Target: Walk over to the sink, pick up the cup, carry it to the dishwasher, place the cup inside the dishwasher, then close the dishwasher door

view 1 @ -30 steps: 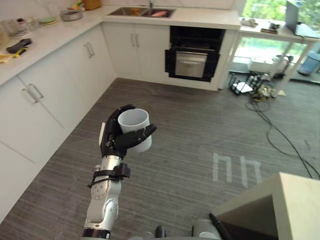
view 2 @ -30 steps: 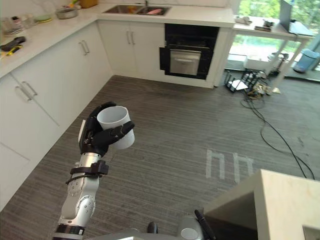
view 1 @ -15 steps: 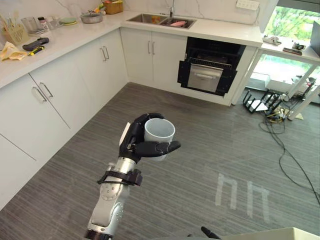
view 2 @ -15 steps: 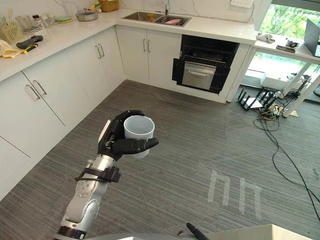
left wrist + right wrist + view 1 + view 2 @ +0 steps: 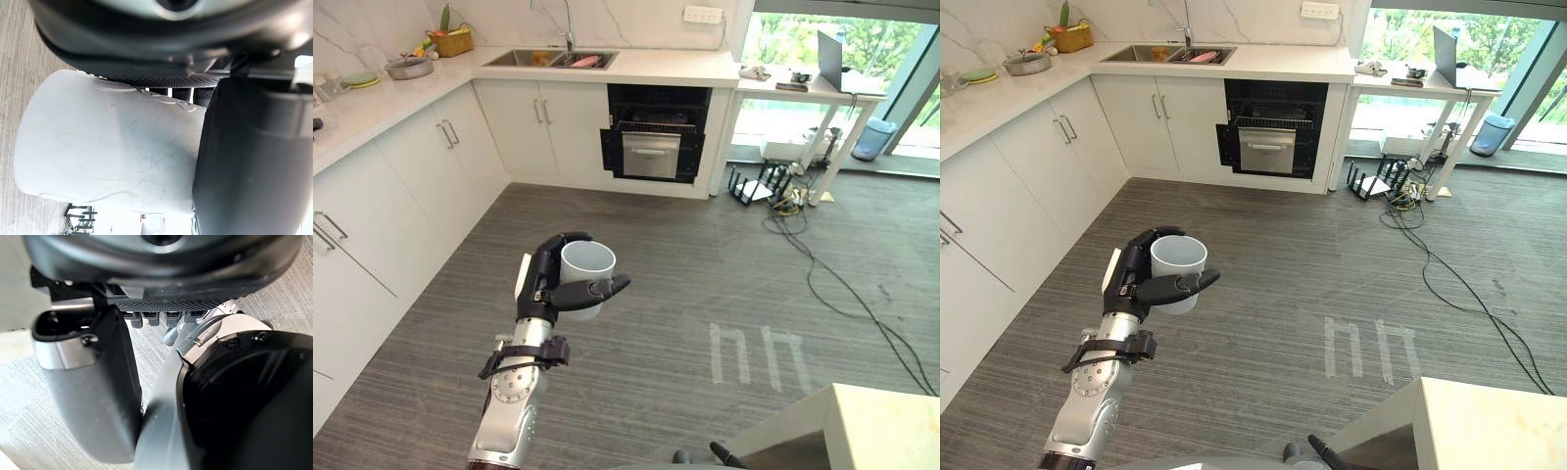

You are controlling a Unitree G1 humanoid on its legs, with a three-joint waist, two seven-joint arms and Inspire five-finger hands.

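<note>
Cup (image 5: pixel 587 262) upright, left hand (image 5: pixel 540 281) curled round it over floor (image 5: pixel 724 255); right hand (image 5: pixel 88 382) state unclear.

Grey plank floor (image 5: pixel 656 294) lies wide open between the left hand (image 5: pixel 540 289), clutching a white plastic cup (image 5: pixel 586 266), and the far black built-in dishwasher (image 5: pixel 652 147). White cabinets (image 5: pixel 401 186) wall the left. Loose black cables (image 5: pixel 822 279) sprawl far right, and there's a pale table corner (image 5: pixel 867 426) near right.

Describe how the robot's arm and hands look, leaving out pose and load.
The left arm is a silver-grey, rounded shell with a black clamp ringing the wrist. The left hand is dark, with a white plate on its back. The right hand, seen from its wrist, is equally dark, its thumb banded in silver-grey.
</note>
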